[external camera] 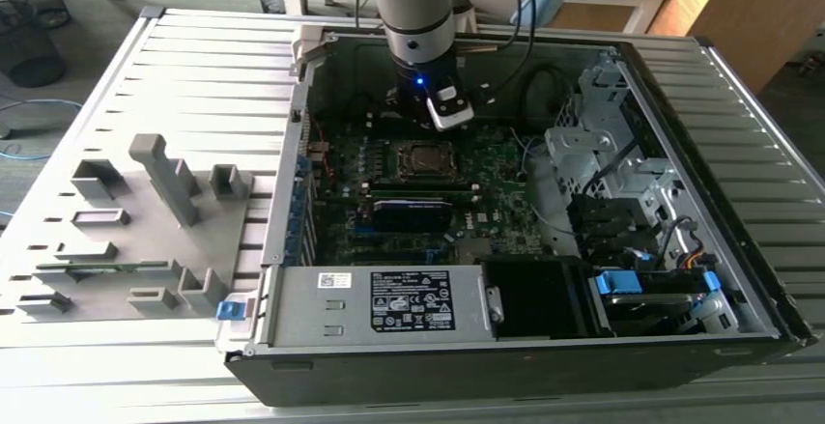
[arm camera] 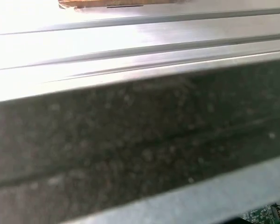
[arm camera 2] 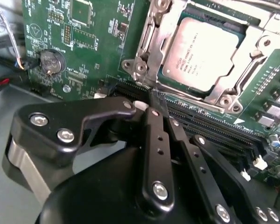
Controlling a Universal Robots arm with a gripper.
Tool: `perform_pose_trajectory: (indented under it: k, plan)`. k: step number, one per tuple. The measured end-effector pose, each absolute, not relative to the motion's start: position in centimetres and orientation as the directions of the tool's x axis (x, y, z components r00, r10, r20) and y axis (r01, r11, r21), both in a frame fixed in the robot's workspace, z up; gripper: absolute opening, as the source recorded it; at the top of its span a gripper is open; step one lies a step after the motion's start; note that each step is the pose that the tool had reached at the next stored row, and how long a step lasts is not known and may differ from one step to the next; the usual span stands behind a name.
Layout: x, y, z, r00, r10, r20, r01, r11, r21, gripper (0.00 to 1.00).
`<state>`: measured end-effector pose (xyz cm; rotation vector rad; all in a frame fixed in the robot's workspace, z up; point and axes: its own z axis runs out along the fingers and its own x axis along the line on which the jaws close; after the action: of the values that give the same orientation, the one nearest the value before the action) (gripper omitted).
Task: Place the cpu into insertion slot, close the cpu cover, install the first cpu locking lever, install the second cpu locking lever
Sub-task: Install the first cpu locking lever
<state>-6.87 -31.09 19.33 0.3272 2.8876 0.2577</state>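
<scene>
In the second wrist view the cpu, a square chip with a dull silver top, lies flat in the insertion slot on the green motherboard. The cpu cover, a silvery frame, lies down around the chip, which shows through its window. My gripper is shut, its black fingertips pressed together just beside the cover's near corner, over the black memory slots. A thin metal lever runs along one side of the frame. In the exterior view the gripper hangs inside the open computer case just behind the socket.
The case lies open on a slatted metal table. A power supply, drive cages and cables crowd the board. A grey fixture plate with upright blocks lies at the exterior view's left. The first wrist view faces the dark case wall.
</scene>
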Motion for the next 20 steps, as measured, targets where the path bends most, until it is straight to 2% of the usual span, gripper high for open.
perform_pose_trajectory:
  k: [20]
  plan:
    - [-6.9, -31.1, 21.5, -0.95, 0.239, -0.2, 0.2, 0.96, 0.198, 0.11]
